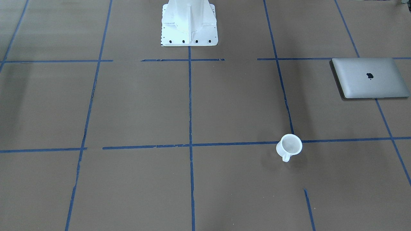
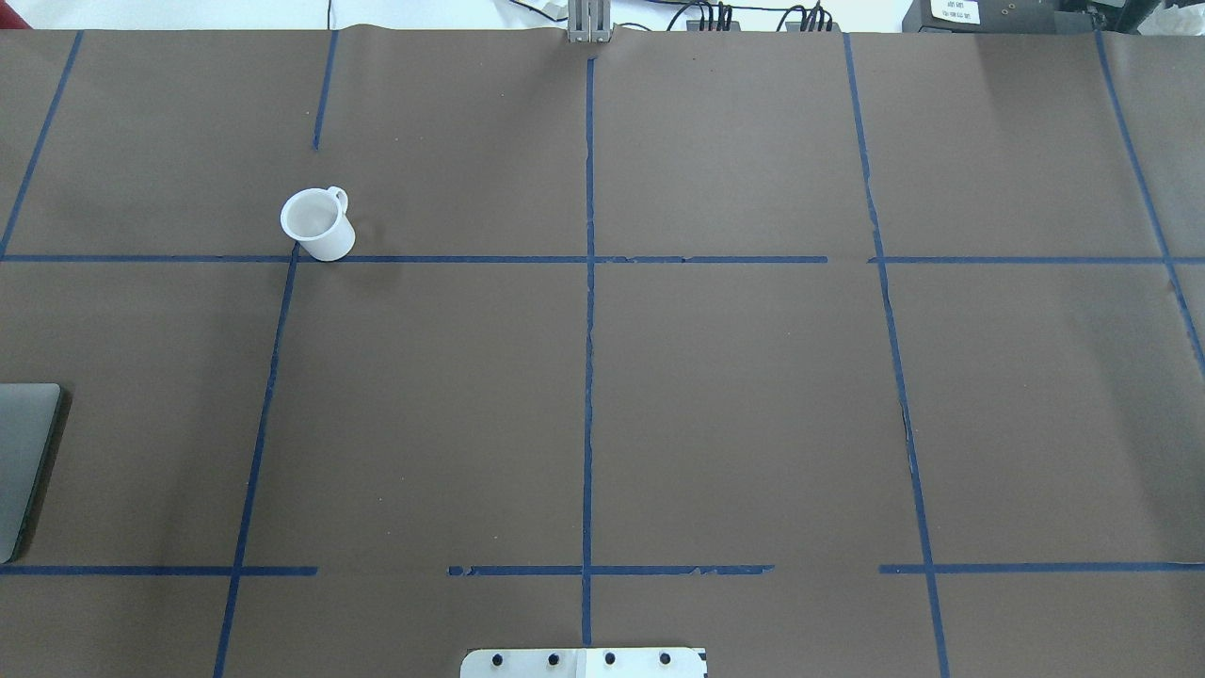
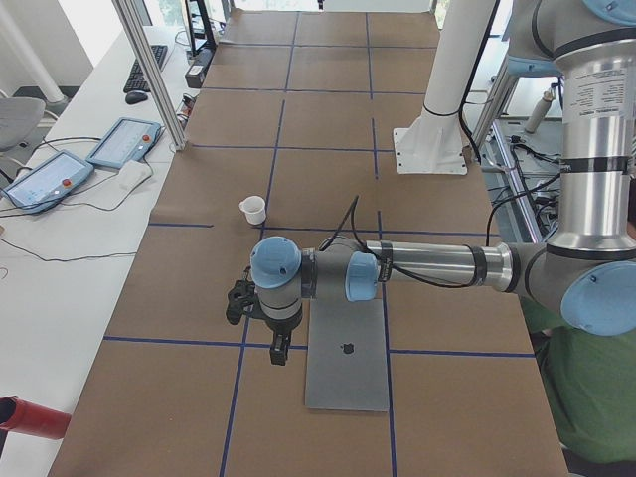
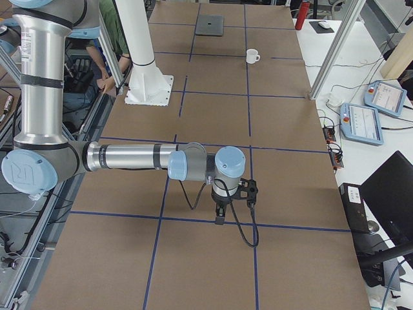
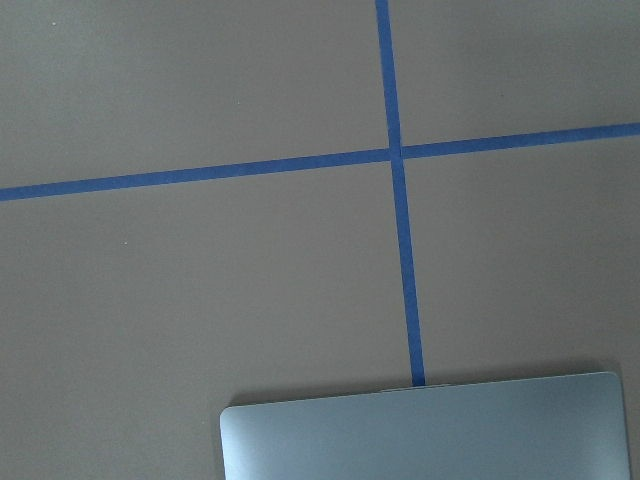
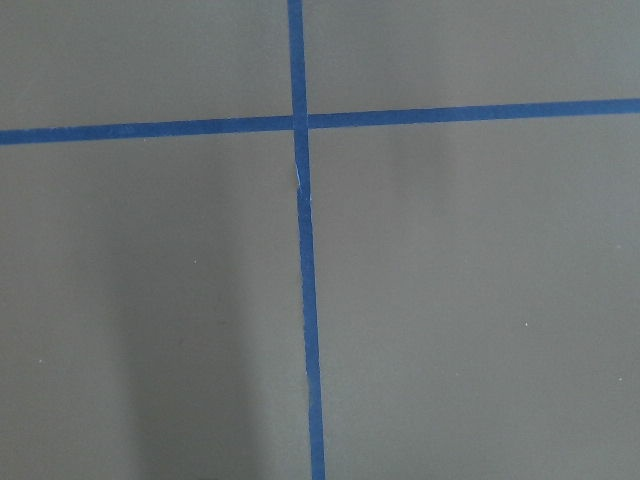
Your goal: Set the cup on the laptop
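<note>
The white cup (image 1: 289, 147) stands upright on the brown table, handle toward the operators' side; it also shows in the overhead view (image 2: 317, 224). The silver-grey laptop (image 1: 371, 78) lies closed and flat near the table's left end, apart from the cup, and only its edge shows in the overhead view (image 2: 24, 461). The left gripper (image 3: 281, 355) hangs above the table beside the laptop (image 3: 348, 363); the left wrist view shows the laptop's edge (image 5: 430, 432). The right gripper (image 4: 219, 218) hangs over bare table far from the cup (image 4: 252, 56). I cannot tell whether either gripper is open or shut.
The white robot base (image 1: 189, 22) stands at the table's middle rear. Blue tape lines (image 2: 588, 330) grid the table. Teach pendants (image 3: 124, 141) lie on a side bench behind an aluminium post (image 3: 149, 70). A red bottle (image 4: 304, 11) stands at the far end.
</note>
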`<control>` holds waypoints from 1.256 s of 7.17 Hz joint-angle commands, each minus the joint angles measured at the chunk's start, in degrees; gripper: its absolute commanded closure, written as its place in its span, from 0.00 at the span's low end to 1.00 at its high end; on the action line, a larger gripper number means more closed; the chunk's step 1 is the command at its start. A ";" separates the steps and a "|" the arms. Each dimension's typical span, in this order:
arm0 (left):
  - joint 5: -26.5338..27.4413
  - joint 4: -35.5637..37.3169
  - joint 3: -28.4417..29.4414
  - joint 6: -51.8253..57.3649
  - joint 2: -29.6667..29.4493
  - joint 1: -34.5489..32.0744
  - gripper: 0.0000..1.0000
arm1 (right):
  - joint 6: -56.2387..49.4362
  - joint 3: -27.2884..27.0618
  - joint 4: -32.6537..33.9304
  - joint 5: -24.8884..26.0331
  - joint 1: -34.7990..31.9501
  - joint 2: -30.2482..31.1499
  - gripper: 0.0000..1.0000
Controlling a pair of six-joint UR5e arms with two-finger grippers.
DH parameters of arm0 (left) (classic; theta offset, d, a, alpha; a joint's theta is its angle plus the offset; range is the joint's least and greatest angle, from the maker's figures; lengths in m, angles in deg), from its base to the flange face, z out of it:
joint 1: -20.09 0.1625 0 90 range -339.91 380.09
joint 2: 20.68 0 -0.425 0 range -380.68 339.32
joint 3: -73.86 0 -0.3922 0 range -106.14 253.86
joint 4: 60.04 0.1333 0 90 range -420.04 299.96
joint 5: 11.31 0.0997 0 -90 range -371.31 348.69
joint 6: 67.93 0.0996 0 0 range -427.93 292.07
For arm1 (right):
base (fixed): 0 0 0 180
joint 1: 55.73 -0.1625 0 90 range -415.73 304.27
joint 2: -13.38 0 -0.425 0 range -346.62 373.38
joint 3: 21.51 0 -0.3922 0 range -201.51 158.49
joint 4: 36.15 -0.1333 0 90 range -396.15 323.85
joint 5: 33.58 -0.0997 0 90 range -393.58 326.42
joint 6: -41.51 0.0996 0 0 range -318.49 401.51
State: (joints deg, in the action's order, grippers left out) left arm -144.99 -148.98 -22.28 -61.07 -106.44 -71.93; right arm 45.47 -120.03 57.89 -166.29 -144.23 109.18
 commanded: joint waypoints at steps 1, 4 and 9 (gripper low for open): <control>0.00 -0.87 0.52 0.00 -0.20 0.00 0.00 | 0.00 0.00 0.00 0.00 0.00 0.00 0.00; -2.18 -1.05 -1.05 -0.35 -2.30 0.35 0.00 | 0.00 0.00 0.00 0.00 0.00 0.00 0.00; -4.57 -2.20 -0.88 -17.18 -20.11 18.50 0.00 | 0.00 0.00 0.00 0.00 0.00 0.00 0.00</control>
State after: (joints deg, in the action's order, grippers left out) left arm -149.83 -151.10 -23.28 -71.98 -121.59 -59.35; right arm 45.47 -120.03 57.89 -166.29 -144.23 109.18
